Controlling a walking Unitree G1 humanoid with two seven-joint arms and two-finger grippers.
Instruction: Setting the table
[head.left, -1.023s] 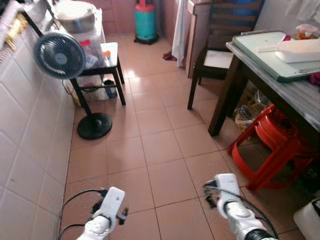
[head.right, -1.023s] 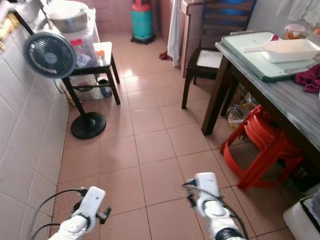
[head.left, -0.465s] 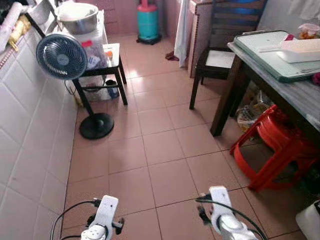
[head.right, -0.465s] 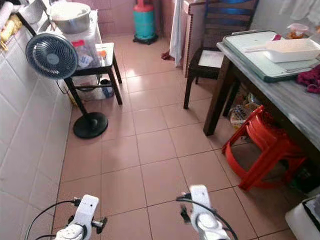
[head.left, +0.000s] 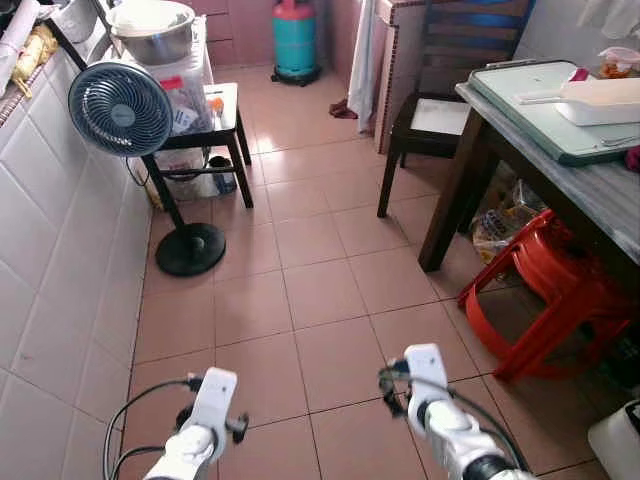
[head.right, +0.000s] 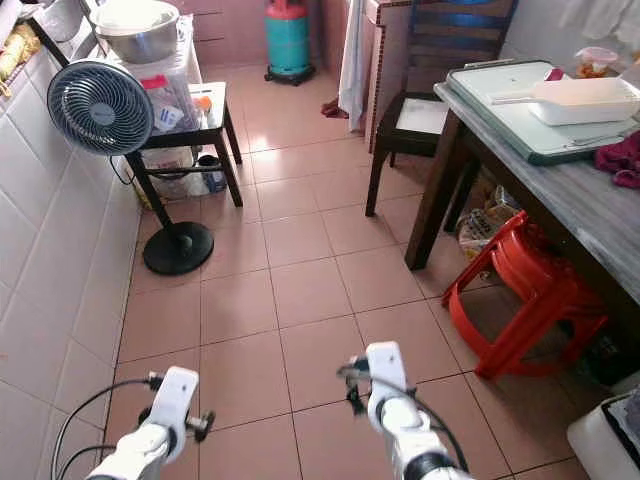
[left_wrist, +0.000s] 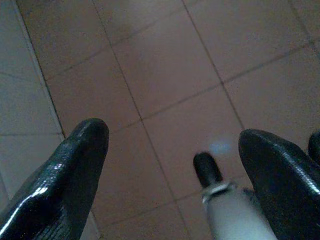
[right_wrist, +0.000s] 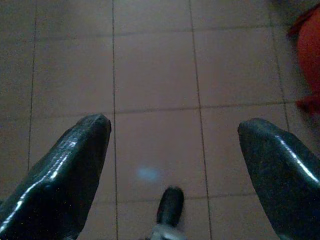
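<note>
A dark wooden table with a grey stone top (head.left: 590, 190) stands on the right. On it lie a pale green tray (head.left: 530, 110) and a long white dish (head.left: 600, 100). A dark red cloth (head.right: 622, 160) lies at the table's near end. Both arms hang low in front of me, left arm (head.left: 205, 425) and right arm (head.left: 432, 400), well short of the table. My left gripper (left_wrist: 175, 135) is open over bare floor tiles. My right gripper (right_wrist: 175, 127) is open too, with nothing between its fingers.
Stacked red plastic stools (head.left: 540, 290) sit under the table, and a dark wooden chair (head.left: 440, 100) stands at its far end. A standing fan (head.left: 120, 110) and a small black side table (head.left: 222, 105) line the tiled left wall. A gas cylinder (head.left: 297, 40) stands at the back.
The whole view sways a little as the camera moves. Both arms stay low, and the right wrist has drifted slightly to the left.
</note>
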